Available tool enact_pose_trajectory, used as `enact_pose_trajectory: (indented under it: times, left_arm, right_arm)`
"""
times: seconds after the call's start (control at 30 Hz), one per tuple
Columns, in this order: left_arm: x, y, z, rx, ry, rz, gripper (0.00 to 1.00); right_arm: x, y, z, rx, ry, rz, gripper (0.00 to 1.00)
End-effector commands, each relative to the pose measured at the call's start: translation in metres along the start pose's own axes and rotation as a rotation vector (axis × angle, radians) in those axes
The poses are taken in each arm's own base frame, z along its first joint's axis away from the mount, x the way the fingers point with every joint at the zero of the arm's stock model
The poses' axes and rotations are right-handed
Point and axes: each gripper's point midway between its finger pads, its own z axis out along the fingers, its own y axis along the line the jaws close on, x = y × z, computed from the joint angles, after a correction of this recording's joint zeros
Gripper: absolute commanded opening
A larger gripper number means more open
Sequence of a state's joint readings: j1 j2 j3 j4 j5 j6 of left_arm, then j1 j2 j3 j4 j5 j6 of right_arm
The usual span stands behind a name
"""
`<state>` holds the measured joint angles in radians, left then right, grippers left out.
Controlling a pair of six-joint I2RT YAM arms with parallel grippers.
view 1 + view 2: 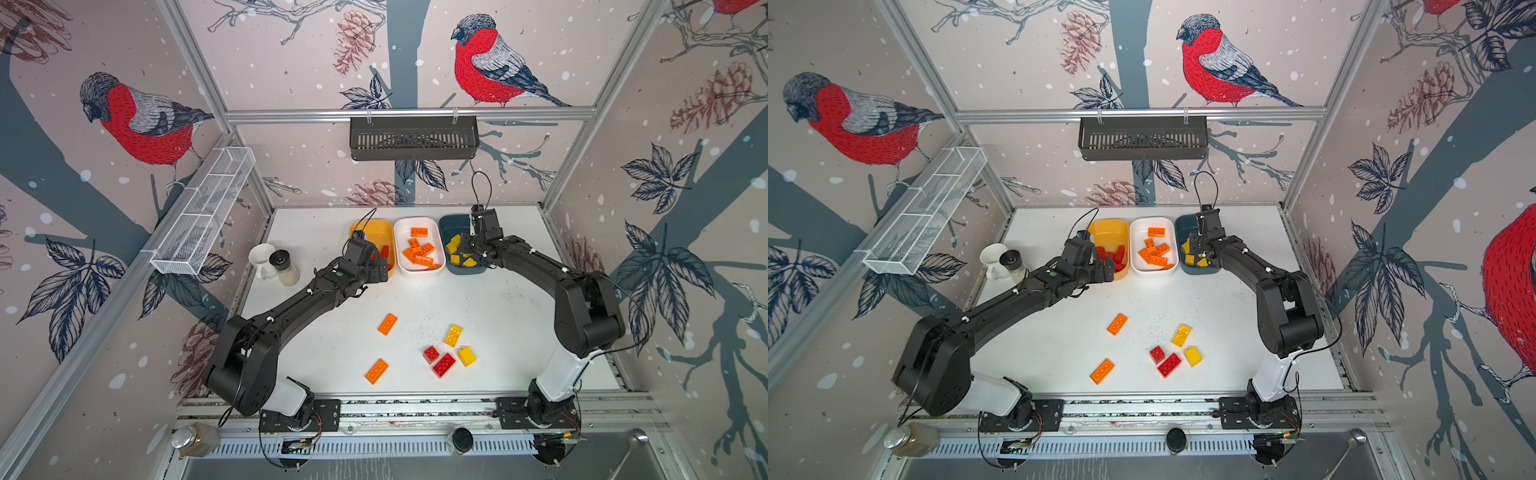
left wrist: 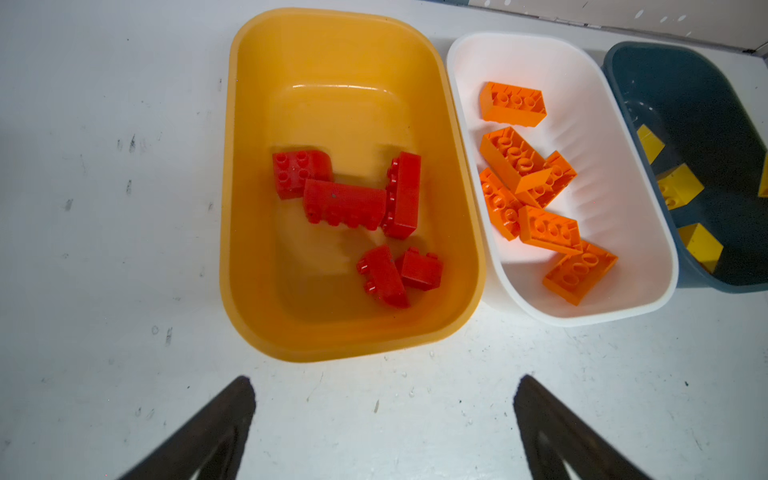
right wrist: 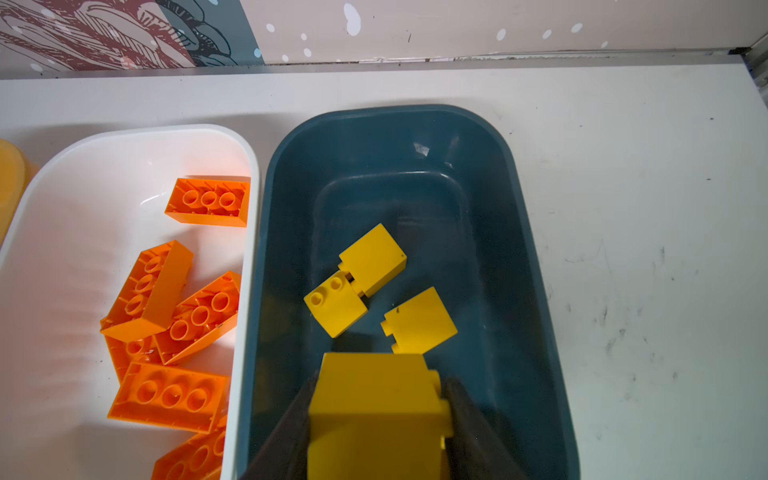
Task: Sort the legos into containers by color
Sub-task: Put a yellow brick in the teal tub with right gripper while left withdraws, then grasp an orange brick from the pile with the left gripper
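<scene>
Nearest on the white worktop lie six loose studded plastic bricks. Two loose orange bricks sit well apart. The rest form a tight cluster: two loose red bricks, a flatter yellow brick and a chunkier yellow block. The red pair appears to touch and the yellow block sits just beside them. Fingers closing on one may well drag or pinch a neighbour of the wrong colour.

Farther in, the left gripper hangs empty with its fingers wide apart. It is over bare worktop just short of the yellow-orange plastic tub, which holds five sorted red bricks. A careless swing could knock that tub. The three tubs stand rim to rim, so a shove would likely shift the whole row.

The right gripper is clamped on a chunky yellow plastic brick above the near end of the dark teal plastic tub. Three sorted yellow bricks show inside it. Released from this height, I judge the brick could strike them and bounce over the rim. It would then land on the worktop or in the neighbouring white plastic tub of sorted orange bricks. The tub colours mislead too: reds sit in the yellow-orange one, so a yellow brick could be sent there by mistake.
</scene>
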<state>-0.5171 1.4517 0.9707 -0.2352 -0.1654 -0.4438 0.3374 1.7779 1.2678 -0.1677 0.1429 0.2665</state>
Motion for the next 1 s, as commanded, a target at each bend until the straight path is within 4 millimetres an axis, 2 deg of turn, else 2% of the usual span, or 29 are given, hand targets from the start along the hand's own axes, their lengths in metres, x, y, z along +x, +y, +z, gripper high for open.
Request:
enact_pose_trajectory:
  times: [0.0,0.17,0.43,0.47,0.53,0.7,0.97]
  left_arm:
    - [0.016,0.005,-0.005,-0.028,0.051,0.051,0.98]
    - [0.043,0.001,-0.012,-0.003,0.141,0.118,0.98]
    - [0.084,-0.01,-0.022,0.079,0.286,0.198,0.97]
    - [0.089,-0.013,-0.023,0.095,0.304,0.21,0.97]
    - [0.1,-0.018,-0.021,0.126,0.339,0.227,0.97]
    - [0.123,-0.036,-0.013,0.163,0.406,0.3,0.95]
    - [0.157,-0.045,0.006,0.166,0.508,0.38,0.86]
  right_arm:
    - [-0.009,-0.003,-0.009,0.032,-0.026,0.017,0.55]
    - [-0.015,-0.001,-0.023,0.021,-0.048,0.032,0.69]
    - [-0.024,0.012,-0.053,-0.051,-0.114,0.06,0.81]
    - [-0.025,0.012,-0.058,-0.059,-0.126,0.069,0.84]
    - [-0.029,0.012,-0.066,-0.073,-0.153,0.082,1.0]
    - [-0.033,0.008,-0.084,-0.083,-0.215,0.128,1.0]
    - [-0.026,-0.004,-0.095,-0.043,-0.231,0.14,1.0]
